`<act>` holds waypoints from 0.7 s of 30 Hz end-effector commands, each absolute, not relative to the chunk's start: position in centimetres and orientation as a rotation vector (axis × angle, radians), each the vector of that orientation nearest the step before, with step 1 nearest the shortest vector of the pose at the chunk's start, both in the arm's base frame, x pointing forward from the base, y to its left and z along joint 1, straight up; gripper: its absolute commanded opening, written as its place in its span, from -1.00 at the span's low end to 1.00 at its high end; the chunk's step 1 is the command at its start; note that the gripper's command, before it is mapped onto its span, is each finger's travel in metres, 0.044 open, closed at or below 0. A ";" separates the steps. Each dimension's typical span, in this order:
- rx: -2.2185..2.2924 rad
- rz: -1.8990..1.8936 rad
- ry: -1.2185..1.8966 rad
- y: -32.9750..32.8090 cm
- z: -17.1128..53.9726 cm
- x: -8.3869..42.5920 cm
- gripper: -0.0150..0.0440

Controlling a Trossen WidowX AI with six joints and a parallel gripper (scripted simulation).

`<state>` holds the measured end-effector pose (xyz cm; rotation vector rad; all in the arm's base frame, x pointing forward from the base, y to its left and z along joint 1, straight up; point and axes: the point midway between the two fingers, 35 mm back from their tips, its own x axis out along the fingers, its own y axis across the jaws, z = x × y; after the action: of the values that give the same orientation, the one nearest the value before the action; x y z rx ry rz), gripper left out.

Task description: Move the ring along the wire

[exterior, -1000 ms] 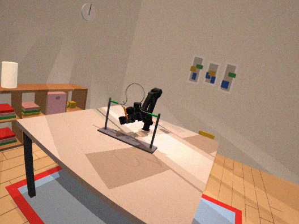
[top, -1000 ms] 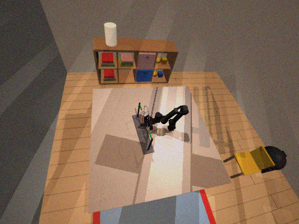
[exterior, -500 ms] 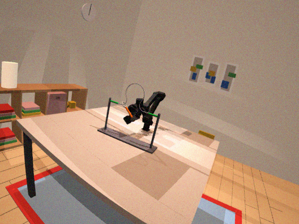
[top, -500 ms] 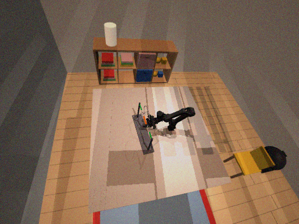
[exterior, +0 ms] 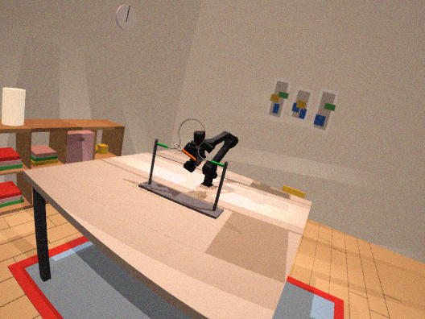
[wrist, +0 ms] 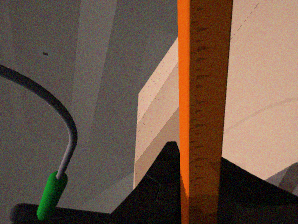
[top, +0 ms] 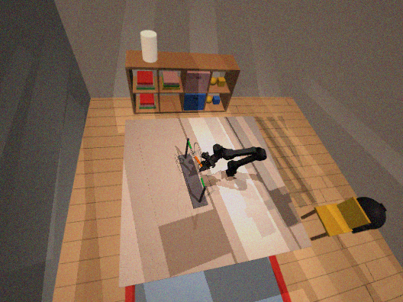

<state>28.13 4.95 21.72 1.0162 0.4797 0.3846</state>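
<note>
Home room: bookshelf (top: 182,81), rug (exterior: 60,278), wall clock (exterior: 125,16).

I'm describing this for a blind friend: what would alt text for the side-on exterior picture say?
A black robot arm's gripper is shut on the orange handle of a small ring, partway along a looping grey wire strung between two dark posts with green ends, on a pale table.
</note>
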 end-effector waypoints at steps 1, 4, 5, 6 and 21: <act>1.100 0.443 0.534 5.2 23.4 27.2 -1.00; 1.164 0.484 0.567 5.4 24.5 26.7 -1.00; 1.187 0.494 0.572 5.4 24.8 26.7 -1.00; 1.207 0.501 0.573 5.5 25.1 26.6 -1.00; 1.480 0.572 0.554 6.1 29.2 26.4 -1.00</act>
<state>26.56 5.93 28.03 1.4156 0.5568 0.5445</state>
